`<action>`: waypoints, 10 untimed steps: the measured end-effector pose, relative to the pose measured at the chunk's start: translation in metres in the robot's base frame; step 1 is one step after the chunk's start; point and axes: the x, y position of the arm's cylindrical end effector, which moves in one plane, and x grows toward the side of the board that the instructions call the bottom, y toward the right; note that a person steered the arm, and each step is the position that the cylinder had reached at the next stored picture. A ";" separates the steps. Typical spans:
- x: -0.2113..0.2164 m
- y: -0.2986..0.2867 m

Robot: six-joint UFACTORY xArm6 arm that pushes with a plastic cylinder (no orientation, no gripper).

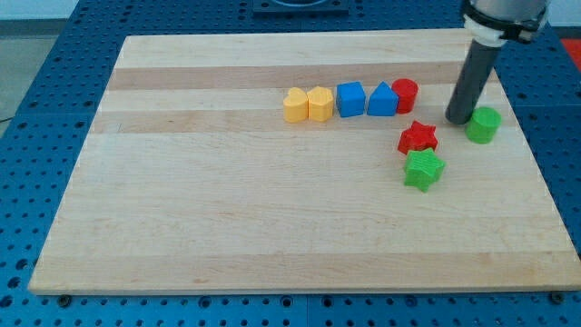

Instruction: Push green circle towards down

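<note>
Honestly, going by where things sit, this looks like the very start of the job, not the middle of it. Scanning left to right on the wooden board (227,209): towards the far side there's a row of blocks that kicks off with a yellow heart (294,105) touching a yellow hexagon (320,104), then a blue cube (350,99), then a blue triangle (382,100) with a red cylinder (405,94) tucked right against its right side. A bit nearer than that row sits a red star (418,138), and just near of that, practically touching, a green star (423,170). Then over on the right edge of things you've got the green circle (483,124), which is the one that's supposed to go down, i.e. towards the near edge. It's well apart from the yellow pair, off to the right of the red star, with open board on its near side. My tip (457,119) is planted just to the left of the green circle, right beside it, maybe touching, I can't tell for sure. No gripper on this rig, just the rod, so nothing's being held or clamped. My read: the circle sits up in the far-right area, so the whole push is left to do, and the tip probably needs to get round to the circle's far side first, since from the left it'd only shove it sideways off to the right.
</note>
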 end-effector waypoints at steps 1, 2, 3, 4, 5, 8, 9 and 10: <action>-0.006 0.017; -0.024 0.024; -0.029 0.046; -0.017 0.068; 0.023 0.068; -0.005 0.049; -0.011 0.041; 0.026 0.035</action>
